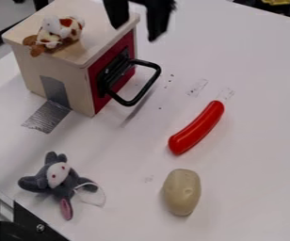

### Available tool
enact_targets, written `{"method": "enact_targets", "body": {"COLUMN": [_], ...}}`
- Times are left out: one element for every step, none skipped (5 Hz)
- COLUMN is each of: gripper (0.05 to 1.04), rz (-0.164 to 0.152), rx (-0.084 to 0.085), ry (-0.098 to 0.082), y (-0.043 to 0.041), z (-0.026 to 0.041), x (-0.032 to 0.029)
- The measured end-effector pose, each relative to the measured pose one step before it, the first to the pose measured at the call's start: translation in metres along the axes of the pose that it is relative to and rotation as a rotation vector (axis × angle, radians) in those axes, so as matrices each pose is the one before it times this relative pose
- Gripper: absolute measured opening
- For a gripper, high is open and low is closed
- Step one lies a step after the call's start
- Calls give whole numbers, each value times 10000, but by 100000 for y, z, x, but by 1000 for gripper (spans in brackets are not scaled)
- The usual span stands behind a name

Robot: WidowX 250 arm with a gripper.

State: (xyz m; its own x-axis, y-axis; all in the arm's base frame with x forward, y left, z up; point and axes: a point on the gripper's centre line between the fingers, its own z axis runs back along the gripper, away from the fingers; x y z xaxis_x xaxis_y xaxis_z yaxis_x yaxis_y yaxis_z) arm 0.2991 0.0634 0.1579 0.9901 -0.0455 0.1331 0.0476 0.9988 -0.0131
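Got the gripper [135, 32] poking in at the top edge, cut off above the fingers, tips pretty clearly spread wide. Can't tell the height, or any contact with the wooden box [53, 80] right by the tips. Find that box at the upper left, back sides hidden, with the red door [127, 43] partly covered by a black handle [149, 86]. Also got a brown-and-white plush [62, 33] on top, kinda hard to make out limb by limb. Lower down, spot a grey plush [58, 181] at left, then a potato-like thing [181, 192] and a curved red sausage [197, 127] on the white table [261, 117]. Can't identify the black gear [31, 223] chopped off at bottom left, or the yellow bit [277, 2] at top right.
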Motion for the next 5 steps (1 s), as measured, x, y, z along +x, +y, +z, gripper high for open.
{"method": "enact_targets", "body": {"gripper": [1000,1000,1000,1000,1000], "rz": [-242,-301,-205,-182,-27], "rx": [156,-177,-205,3,-173], "ry": [-506,67,383,316,483], "y": [3465,2977,2157,727,193], "z": [1871,-335,-1537,-1171,-1861], "x": [309,-289,-1126,-646,-1071]}}
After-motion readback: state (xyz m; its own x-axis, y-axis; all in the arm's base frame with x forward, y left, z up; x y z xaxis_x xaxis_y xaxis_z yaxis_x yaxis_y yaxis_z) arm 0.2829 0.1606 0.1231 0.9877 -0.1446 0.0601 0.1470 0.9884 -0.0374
